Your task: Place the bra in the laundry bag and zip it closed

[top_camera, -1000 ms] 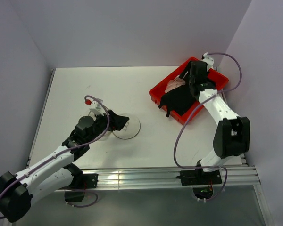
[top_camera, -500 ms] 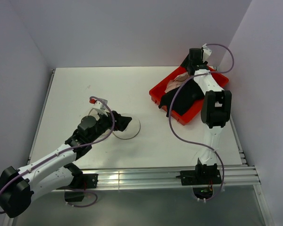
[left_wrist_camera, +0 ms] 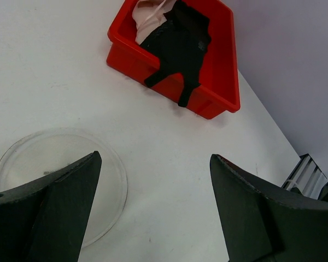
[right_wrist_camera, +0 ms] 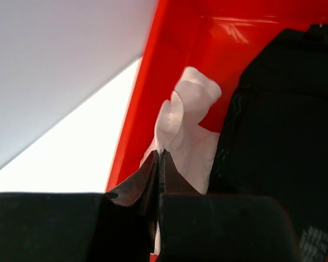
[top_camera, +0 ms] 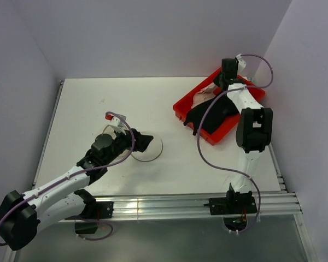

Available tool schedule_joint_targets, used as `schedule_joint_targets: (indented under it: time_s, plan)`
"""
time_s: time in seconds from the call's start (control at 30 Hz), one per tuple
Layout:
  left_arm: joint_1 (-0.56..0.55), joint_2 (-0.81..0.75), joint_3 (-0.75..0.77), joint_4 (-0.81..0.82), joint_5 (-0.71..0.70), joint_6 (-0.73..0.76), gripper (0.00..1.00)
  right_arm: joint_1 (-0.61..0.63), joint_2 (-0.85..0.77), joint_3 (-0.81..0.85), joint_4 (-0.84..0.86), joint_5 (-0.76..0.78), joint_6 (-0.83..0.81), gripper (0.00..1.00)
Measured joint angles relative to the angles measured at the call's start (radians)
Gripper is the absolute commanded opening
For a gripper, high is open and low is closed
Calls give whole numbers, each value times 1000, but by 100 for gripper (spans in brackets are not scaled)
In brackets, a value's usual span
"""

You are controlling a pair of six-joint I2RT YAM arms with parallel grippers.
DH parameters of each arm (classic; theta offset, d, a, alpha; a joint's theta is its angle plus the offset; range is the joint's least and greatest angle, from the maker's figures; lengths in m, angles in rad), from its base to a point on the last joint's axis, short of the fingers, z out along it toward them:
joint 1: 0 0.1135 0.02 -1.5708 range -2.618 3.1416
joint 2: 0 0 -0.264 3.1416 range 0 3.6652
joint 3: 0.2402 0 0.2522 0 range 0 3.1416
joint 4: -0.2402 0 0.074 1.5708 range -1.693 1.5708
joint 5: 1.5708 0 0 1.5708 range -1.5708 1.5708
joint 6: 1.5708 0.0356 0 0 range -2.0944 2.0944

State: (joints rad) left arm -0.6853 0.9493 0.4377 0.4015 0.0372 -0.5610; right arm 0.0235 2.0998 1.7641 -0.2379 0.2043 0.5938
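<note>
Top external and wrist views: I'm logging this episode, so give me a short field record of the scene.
laundry bag: looks flat, nothing seen inside
left gripper: open, hovering beside the bag
right gripper: shut, tips at pale garment; grip unclear
red tray: holds pale garment and black garment
stage: nothing bagged yet

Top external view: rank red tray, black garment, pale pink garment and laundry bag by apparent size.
1. red tray
2. black garment
3. laundry bag, one edge hidden under the left gripper
4. pale pink garment, partly covered, so its rank against the bag is unsure
</note>
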Motion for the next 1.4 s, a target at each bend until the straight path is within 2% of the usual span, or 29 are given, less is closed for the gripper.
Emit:
schedule_joint_targets:
  time_s: [0.13, 0.3, 0.47, 0.6, 0.77, 0.87, 0.93, 0.97, 1.0, 1.03, 1.17, 1.33, 1.4]
  plan:
    - [0, 0, -1, 2, 0, 0, 87, 2, -188, -159, 78, -32, -6, 0]
    - [0, -6, -7, 3, -1, 0, 86, 25, -516, -357, 189, -92, -10, 0]
    - [0, -13, -8, 2, -9, -2, 86, 151, -905, -589, 252, -127, -21, 0]
    - [0, -18, -8, 1, -13, -4, 86, 290, -1212, -753, 221, -134, -37, 0]
    - [0, -44, -7, -21, -18, -8, 86, 344, -1514, -873, 74, -185, -28, 0]
    - [0, -72, -5, -35, -23, -13, 86, 359, -1651, -958, -44, -276, 1, 13]
    - [0, -75, 6, -47, -31, -24, 86, 363, -1690, -1041, -126, -319, 26, 37]
    - [0, -68, 15, -51, -35, -29, 86, 364, -1698, -1085, -161, -321, 34, 53]
    - [0, -60, 24, -58, -34, -35, 86, 365, -1699, -1136, -209, -317, 50, 76]
    - [0, -50, 34, -67, -34, -38, 87, 365, -1699, -1186, -269, -302, 63, 81]
    - [-22, 38, 103, -114, -32, -45, 87, 365, -1691, -1235, -403, -226, 66, 83]
    - [-80, 210, 207, -154, 3, -27, 88, 365, -1648, -1202, -376, -207, 32, 83]
    - [-98, 293, 241, -154, 39, -16, 88, 365, -1619, -1201, -359, -201, 17, 80]
